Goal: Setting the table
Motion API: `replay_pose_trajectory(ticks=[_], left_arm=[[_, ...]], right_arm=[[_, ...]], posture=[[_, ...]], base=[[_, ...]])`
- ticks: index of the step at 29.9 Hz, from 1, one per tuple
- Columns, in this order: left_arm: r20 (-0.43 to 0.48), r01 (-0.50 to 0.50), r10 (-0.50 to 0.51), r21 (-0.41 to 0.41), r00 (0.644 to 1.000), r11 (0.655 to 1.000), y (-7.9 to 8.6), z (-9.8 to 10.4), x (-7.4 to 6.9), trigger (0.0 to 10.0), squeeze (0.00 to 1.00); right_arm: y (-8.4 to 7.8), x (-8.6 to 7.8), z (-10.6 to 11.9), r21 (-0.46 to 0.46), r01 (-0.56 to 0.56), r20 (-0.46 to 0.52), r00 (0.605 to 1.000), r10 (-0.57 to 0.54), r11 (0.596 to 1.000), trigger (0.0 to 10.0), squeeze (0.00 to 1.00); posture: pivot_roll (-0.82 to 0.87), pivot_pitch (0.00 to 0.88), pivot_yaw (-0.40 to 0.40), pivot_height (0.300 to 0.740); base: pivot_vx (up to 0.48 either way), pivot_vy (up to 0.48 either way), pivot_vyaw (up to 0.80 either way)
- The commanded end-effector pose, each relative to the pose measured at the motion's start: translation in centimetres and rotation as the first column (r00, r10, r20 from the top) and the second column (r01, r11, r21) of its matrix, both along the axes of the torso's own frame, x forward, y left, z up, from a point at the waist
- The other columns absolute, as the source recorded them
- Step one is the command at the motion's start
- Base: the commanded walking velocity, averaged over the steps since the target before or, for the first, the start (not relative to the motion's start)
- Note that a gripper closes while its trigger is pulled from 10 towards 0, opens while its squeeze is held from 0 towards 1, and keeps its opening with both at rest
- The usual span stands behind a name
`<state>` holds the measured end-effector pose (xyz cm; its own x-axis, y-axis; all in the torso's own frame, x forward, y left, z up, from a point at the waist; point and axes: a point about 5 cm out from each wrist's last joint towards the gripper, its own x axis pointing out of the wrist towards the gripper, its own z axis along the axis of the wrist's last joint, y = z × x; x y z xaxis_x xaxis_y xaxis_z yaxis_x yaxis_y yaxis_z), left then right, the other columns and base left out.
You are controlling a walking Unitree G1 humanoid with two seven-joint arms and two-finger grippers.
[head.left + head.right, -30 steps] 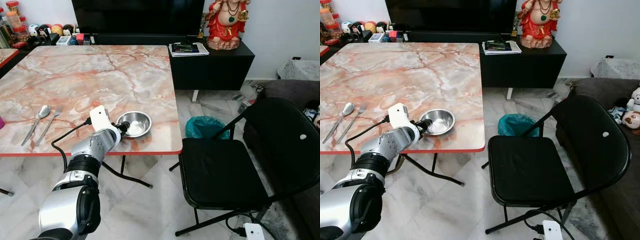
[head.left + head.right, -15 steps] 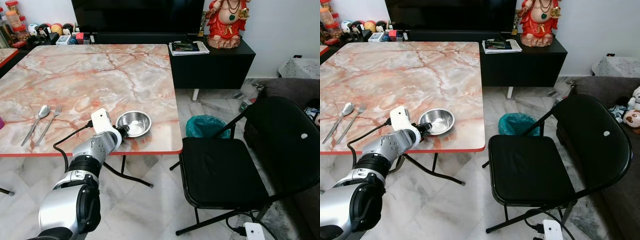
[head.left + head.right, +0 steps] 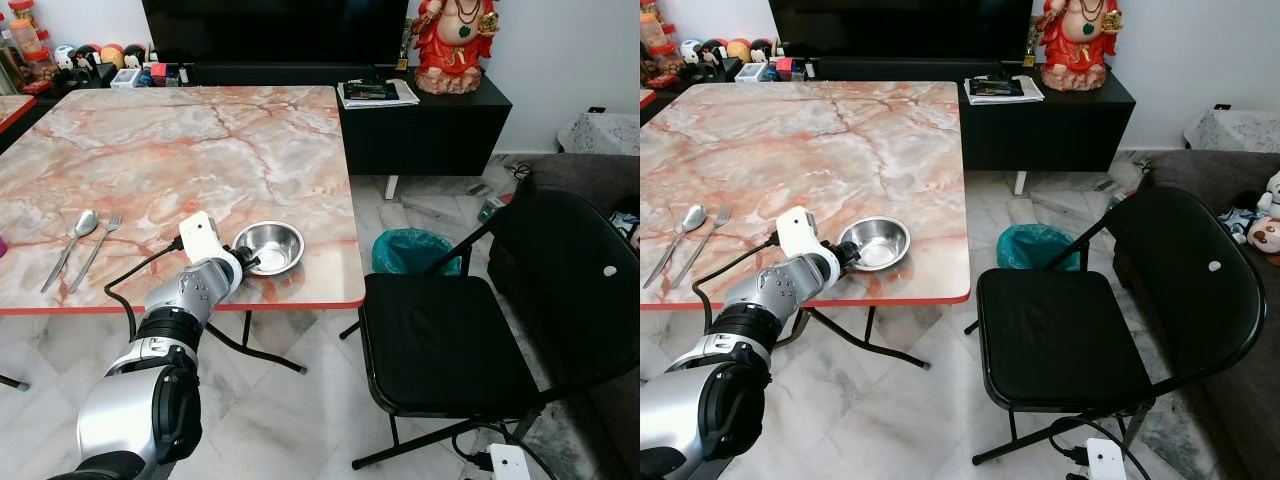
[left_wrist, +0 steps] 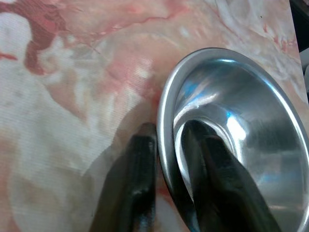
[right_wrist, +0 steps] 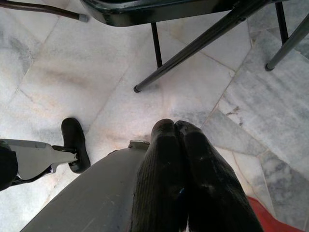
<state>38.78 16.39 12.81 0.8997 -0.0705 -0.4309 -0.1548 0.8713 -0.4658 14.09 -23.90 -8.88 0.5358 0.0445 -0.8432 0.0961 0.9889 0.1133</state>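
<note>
A: Where is the steel bowl point(image 3: 268, 247)?

B: On the marble bench point(image 3: 150, 160), near its front red edge and toward the right corner; upright, nothing in it that I can make out.

A: And the left gripper point(image 4: 166, 145)?

B: At the bowl's near-left rim; the wrist view shows one black finger point(image 4: 140, 188) outside the wall, resting on the marble, and the other inside the bowl; the jaws straddle the rim, not yet closed on it; the silver left arm reaches up from the lower left, with a black cable looping beside it.

A: The right gripper point(image 5: 176, 126)?

B: Hanging low over the tiled floor point(image 5: 58, 72); its jaws are pressed together, fingertips touching; chair legs cross the floor beyond it.

A: Other tableware?

B: A spoon point(image 3: 72, 244) and a fork point(image 3: 97, 248) lie side by side at the left of the bench, well apart from the bowl.

A: Around the bench?

B: A black folding chair point(image 3: 450, 340) stands to the right, clear of the bench; a teal waste bin point(image 3: 412, 253) sits on the floor between them; behind, a black cabinet point(image 3: 425, 130) carries a red figurine point(image 3: 452, 45) and some papers.
</note>
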Motion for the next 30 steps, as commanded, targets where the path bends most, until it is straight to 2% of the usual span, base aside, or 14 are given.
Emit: replay_pose_trajectory(ticks=[1,13,16,20,21,22,24,25,27,29,30], left_arm=[[-0.002,-0.013,0.013,-0.004,1.000,1.000,0.2,0.2,0.1,0.0,0.00],[0.006,-0.064,0.064,-0.035,0.998,0.997,0.8,-0.2,-0.2,0.0,0.00],[0.081,-0.134,0.143,-0.112,0.986,0.985,1.7,0.4,-0.1,0.0,0.00],[0.148,-0.162,0.177,-0.106,0.973,0.981,2.4,1.0,0.0,0.0,0.00],[0.183,-0.188,0.204,-0.100,0.962,0.977,2.8,1.4,0.0,4.0,0.00],[0.214,-0.211,0.231,-0.116,0.949,0.971,3.3,1.7,-0.1,10.0,0.00],[0.315,-0.255,0.276,-0.106,0.908,0.961,4.4,2.6,-0.5,10.0,0.00],[0.315,-0.255,0.276,-0.106,0.908,0.961,4.4,2.6,-0.5,10.0,0.00],[0.478,-0.293,0.289,-0.068,0.830,0.954,5.9,4.8,-1.4,10.0,0.00],[0.514,-0.313,0.280,-0.024,0.810,0.949,6.4,5.4,-1.7,10.0,0.00],[0.545,-0.344,0.284,0.009,0.789,0.939,6.9,5.9,-2.0,10.0,0.00]], right_arm=[[-0.1,0.1,0.1,-0.001,0.008,0.008,1.000,-0.008,1.000,10.0,0.00],[-0.1,0.1,0.1,-0.003,0.010,0.009,1.000,-0.009,1.000,10.0,0.00],[-0.1,0.2,0.1,-0.003,0.008,0.010,1.000,-0.008,1.000,10.0,0.00],[-0.1,0.2,0.1,-0.004,0.009,0.012,1.000,-0.009,1.000,10.0,0.00],[-0.1,0.2,0.1,-0.008,0.012,0.015,1.000,-0.012,1.000,10.0,0.00],[-0.1,0.2,0.1,-0.012,0.017,0.018,1.000,-0.016,1.000,10.0,0.00],[-0.1,0.2,0.1,-0.010,0.028,0.029,0.999,-0.027,1.000,10.0,0.00],[-0.1,0.2,0.1,-0.010,0.028,0.029,0.999,-0.027,1.000,10.0,0.00],[-0.1,0.1,0.1,-0.006,0.032,0.033,0.999,-0.032,0.999,10.0,0.00],[-0.1,0.1,0.1,-0.005,0.030,0.032,0.999,-0.029,1.000,10.0,0.00],[0.0,0.0,0.1,-0.006,0.025,0.030,0.999,-0.025,1.000,10.0,0.00]], posture=[[-0.02,0.043,0.003,0.740],[-0.02,0.043,0.002,0.740],[-0.02,0.043,0.002,0.740],[-0.02,0.037,0.002,0.740],[-0.02,0.036,0.004,0.740],[-0.02,0.035,0.006,0.740],[-0.01,0.030,0.006,0.740],[-0.01,0.030,0.006,0.740],[0.00,0.023,0.004,0.740],[0.00,0.020,0.004,0.740],[0.00,0.016,0.004,0.740]], base=[[0.000,0.000,0.00],[0.000,0.000,0.00],[0.000,0.000,0.00],[0.000,0.000,0.00],[0.000,0.000,0.00],[0.000,0.000,0.00],[0.000,0.000,0.00],[0.000,0.000,0.00],[0.000,0.000,0.00],[0.000,0.000,0.00],[0.000,0.000,0.00]])
